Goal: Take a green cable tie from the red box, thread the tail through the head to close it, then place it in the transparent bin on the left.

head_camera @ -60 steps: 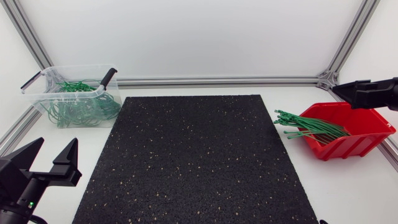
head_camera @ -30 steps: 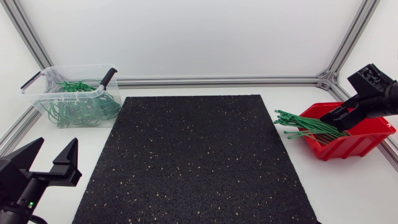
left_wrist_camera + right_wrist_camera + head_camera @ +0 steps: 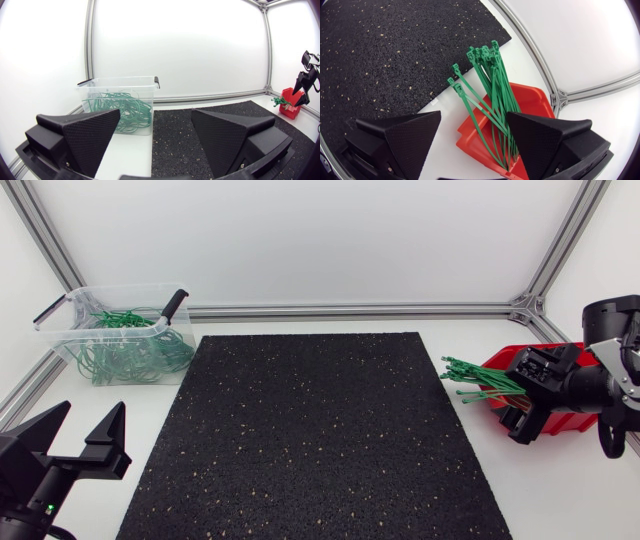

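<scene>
A bundle of straight green cable ties [image 3: 480,385] sticks out of the red box [image 3: 565,423] at the table's right, heads toward the mat. My right gripper [image 3: 522,398] hangs open low over the box. In the right wrist view the green cable ties [image 3: 492,85] and the red box [image 3: 530,100] lie ahead of and between the spread fingers of the right gripper [image 3: 475,145], untouched. My left gripper [image 3: 78,430] stands open at the front left, holding nothing. The transparent bin [image 3: 70,340] at the back left holds several looped green ties [image 3: 130,350].
A black speckled mat [image 3: 310,430] covers the table's middle between bin and box. The bin has black handle clips [image 3: 175,302]. Aluminium frame rails [image 3: 350,310] run along the table's back and sides. In the left wrist view, the bin [image 3: 117,85] stands ahead of the left gripper [image 3: 155,135].
My right arm has swung down from the far right edge to just over the red box and its ties. The left arm has stayed put.
</scene>
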